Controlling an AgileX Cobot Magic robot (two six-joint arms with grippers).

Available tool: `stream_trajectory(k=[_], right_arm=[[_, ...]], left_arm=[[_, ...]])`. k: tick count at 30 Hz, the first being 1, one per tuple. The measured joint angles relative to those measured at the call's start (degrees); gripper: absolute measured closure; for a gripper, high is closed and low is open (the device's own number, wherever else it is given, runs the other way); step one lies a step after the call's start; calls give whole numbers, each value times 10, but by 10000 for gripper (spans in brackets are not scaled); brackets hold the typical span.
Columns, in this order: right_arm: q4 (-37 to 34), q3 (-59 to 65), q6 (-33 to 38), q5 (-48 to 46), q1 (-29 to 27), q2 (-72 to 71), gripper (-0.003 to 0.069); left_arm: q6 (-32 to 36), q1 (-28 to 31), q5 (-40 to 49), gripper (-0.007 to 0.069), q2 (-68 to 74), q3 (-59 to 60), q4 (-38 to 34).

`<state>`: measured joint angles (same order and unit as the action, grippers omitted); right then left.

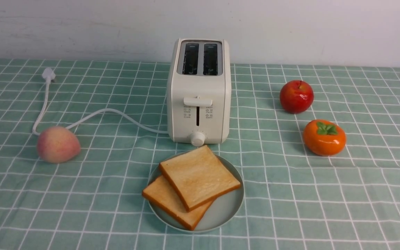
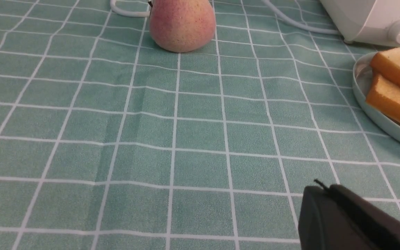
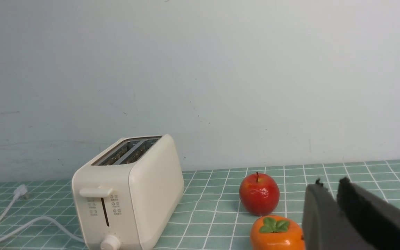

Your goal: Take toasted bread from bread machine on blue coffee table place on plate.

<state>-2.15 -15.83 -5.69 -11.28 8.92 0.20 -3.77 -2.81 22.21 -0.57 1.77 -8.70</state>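
Two slices of toasted bread lie overlapping on the plate [image 1: 226, 208]: the upper slice [image 1: 200, 175] rests partly on the lower slice [image 1: 167, 199]. The plate sits on the blue coffee table [image 1: 325, 201], just in front of the bread machine [image 1: 199, 93], whose two slots look empty. Neither arm shows in the front view. In the left wrist view my left gripper [image 2: 319, 185] is shut and empty, low over the cloth left of the plate [image 2: 363, 93]. In the right wrist view my right gripper [image 3: 330, 182] has a narrow gap between its fingertips and holds nothing, near the persimmon [image 3: 276, 232].
A peach [image 1: 58, 144] lies left of the plate, beside the white cord [image 1: 116, 113] and its plug [image 1: 48, 74]. A red apple [image 1: 296, 96] and an orange persimmon [image 1: 324, 137] sit right of the bread machine. A pale wall stands behind the table.
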Motion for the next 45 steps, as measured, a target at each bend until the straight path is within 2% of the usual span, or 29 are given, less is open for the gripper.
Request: stream_trajectory(k=[13,20,22,29,34,45], right_arm=[[1,0,0,0,0,0,563],[36,8,0,-35,0,-7,554],[57,38,0,-69,-2,-9,552],[62,165,0,-119,-38,-9,543],[64,165,-1,-116,-57,-9,535],[64,165,-1,-116,-58,-9,523]], left_arm=[[0,0,0,630,0,0,1],[0,0,0,625,0,0,1],[0,0,0,624,0,0,1],[0,0,0,624,0,0,1],[0,0,1,621,0,0,1],[0,0,2,610,0,0,1]])
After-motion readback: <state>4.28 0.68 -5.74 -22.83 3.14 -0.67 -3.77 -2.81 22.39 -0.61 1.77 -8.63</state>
